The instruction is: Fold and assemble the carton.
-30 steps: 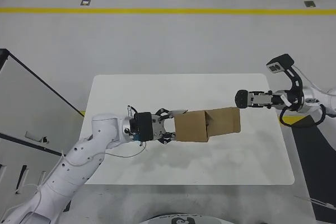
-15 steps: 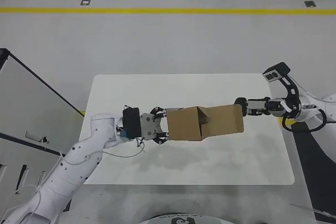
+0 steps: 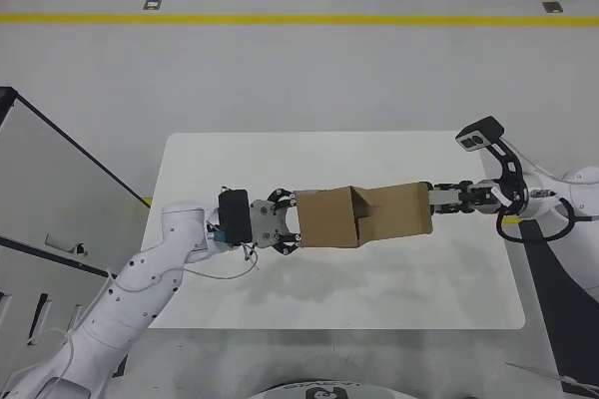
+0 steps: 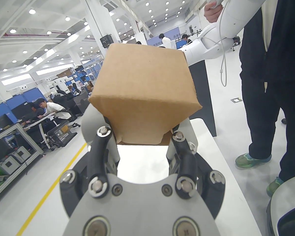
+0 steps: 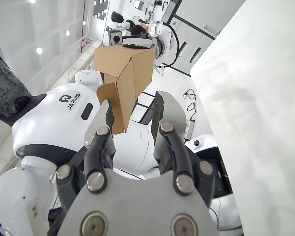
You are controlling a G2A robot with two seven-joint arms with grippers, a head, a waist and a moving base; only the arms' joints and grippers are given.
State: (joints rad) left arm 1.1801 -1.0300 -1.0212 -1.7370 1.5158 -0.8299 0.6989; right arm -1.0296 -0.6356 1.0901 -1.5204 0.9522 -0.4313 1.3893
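A brown corrugated carton (image 3: 364,214) stretches lengthwise over the middle of a white, round-cornered table (image 3: 329,289), spanned between the robot's two arms. The left gripper (image 3: 292,221) grasps one end of the box. In the left wrist view its pale fingers (image 4: 94,119) stand wide and are set against either side of the cardboard, with a short end flap (image 4: 140,136) hanging between them. From that side the carton reads as a squared, smooth-faced block with crisp creased edges. At the opposite end the right gripper (image 3: 431,197) meets the carton's edge with its jaws released. In the right wrist view a thin side flap (image 5: 119,114) with a rounded corner stands between the fingers. It lies close against one finger, while the other finger's dark ribbed pad (image 5: 158,114) stays apart from it. That end of the box is open, with loose panels splaying outward and the raw fluted edge of the board visible along the cut. From above, a slanted seam near the carton's midpoint divides the closed section on the left gripper's side from the flatter panels reaching toward the right gripper.
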